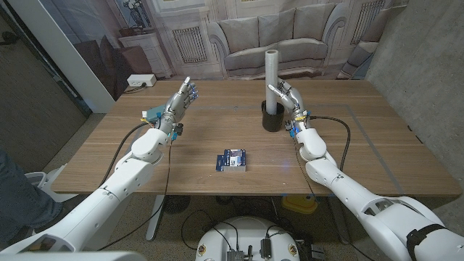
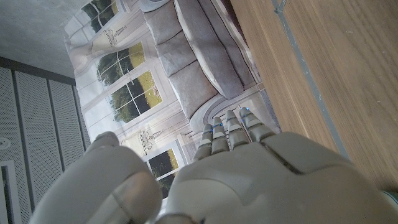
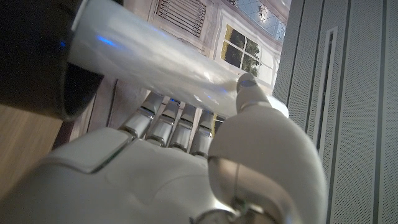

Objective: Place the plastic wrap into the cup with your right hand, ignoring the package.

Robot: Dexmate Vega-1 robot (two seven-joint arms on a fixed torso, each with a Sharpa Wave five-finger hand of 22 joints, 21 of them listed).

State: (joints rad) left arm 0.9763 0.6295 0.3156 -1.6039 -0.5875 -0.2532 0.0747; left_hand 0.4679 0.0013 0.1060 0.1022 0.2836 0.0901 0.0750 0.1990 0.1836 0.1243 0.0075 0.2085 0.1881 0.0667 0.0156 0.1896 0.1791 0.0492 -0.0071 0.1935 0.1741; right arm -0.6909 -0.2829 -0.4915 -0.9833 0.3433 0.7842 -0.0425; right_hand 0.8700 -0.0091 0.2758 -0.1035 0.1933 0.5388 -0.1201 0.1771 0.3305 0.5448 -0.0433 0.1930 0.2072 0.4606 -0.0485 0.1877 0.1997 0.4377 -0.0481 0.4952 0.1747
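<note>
At the far right part of the table (image 1: 217, 116) the right hand (image 1: 288, 99) is up beside the roll (image 1: 272, 76), with its forearm reaching from the near right corner. Its fingers (image 1: 282, 90) are together against the roll's side, just above the cup (image 1: 273, 117); from the right wrist view the thumb tip (image 3: 247, 83) lies on the roll (image 3: 155, 59) and the other fingers (image 3: 168, 121) are behind it, and the hand is letting go of the roll. The roll stands upright with its lower end inside the black cup (image 3: 43, 56), and the most part of it rises above the rim.

On the other side, the left hand (image 1: 179, 100) is lifted over the table, with fingers straight and a little apart, holding nothing. The left wrist view shows the palm of this hand (image 2: 249, 180) with its fingers (image 2: 227, 134) pointing away.

Between the two arms, nearer to me, a small blue and white package (image 1: 232, 160) lies flat on the wood. It carries some print, but it is too small to read.
</note>
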